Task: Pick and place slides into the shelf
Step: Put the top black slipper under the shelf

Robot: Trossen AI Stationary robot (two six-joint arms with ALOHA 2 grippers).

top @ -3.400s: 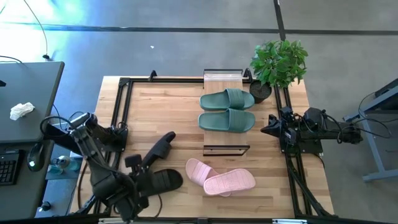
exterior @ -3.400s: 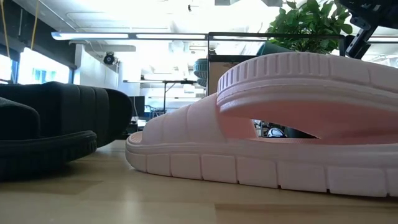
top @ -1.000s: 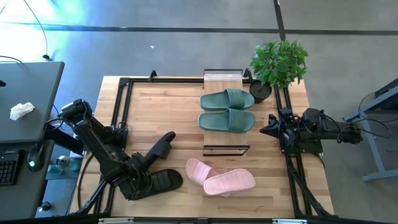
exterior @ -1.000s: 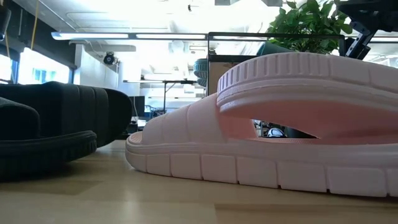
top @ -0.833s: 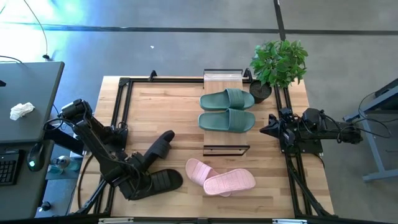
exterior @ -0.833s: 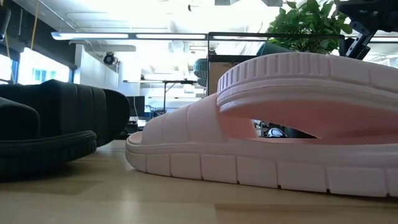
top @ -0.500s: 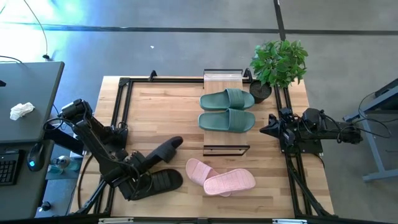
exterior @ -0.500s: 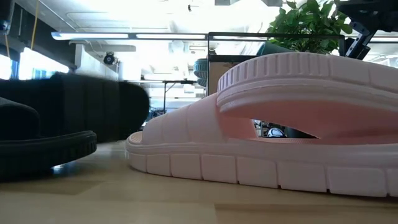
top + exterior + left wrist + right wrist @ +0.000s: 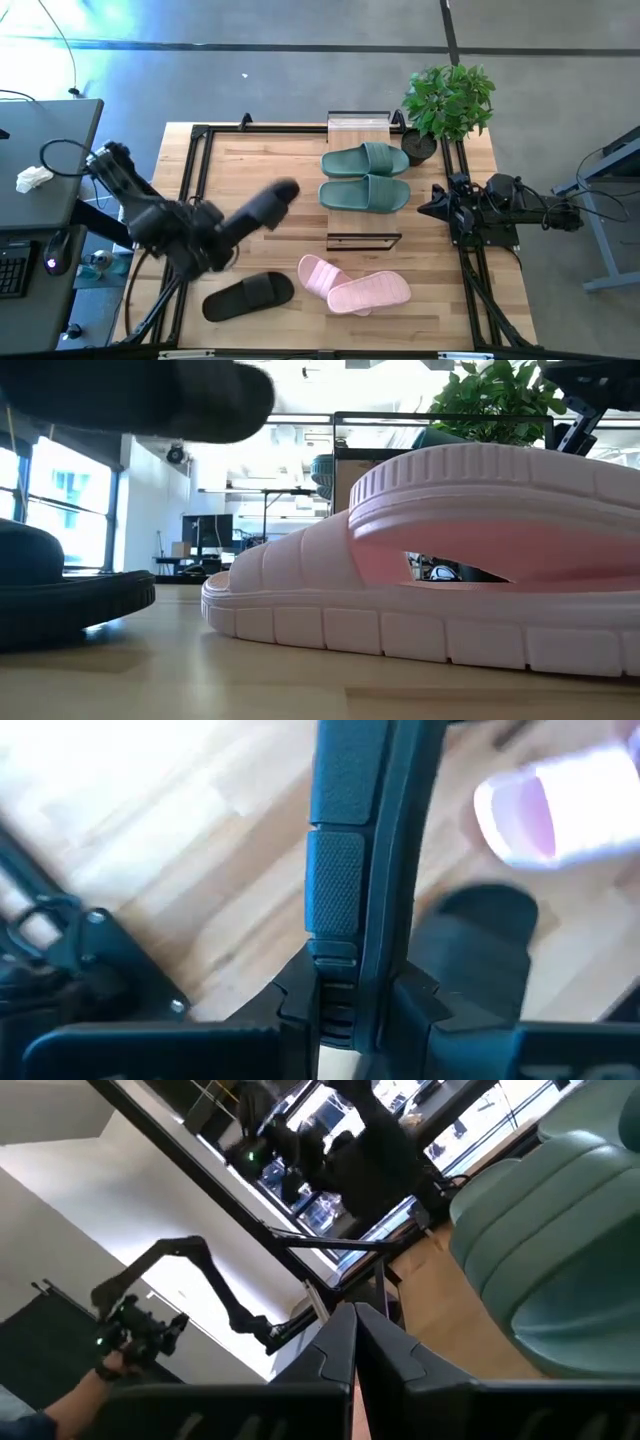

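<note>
Left claw: clamped shut on one black slide, held clear above the tabletop.
Other black slide: lying below the claw.
Right claw: fingers pressed together, empty, beside the green slides.

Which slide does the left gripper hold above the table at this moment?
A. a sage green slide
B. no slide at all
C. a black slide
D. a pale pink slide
C: the left gripper holds a black slide in the air, while the other black slide lies on the table.
</note>
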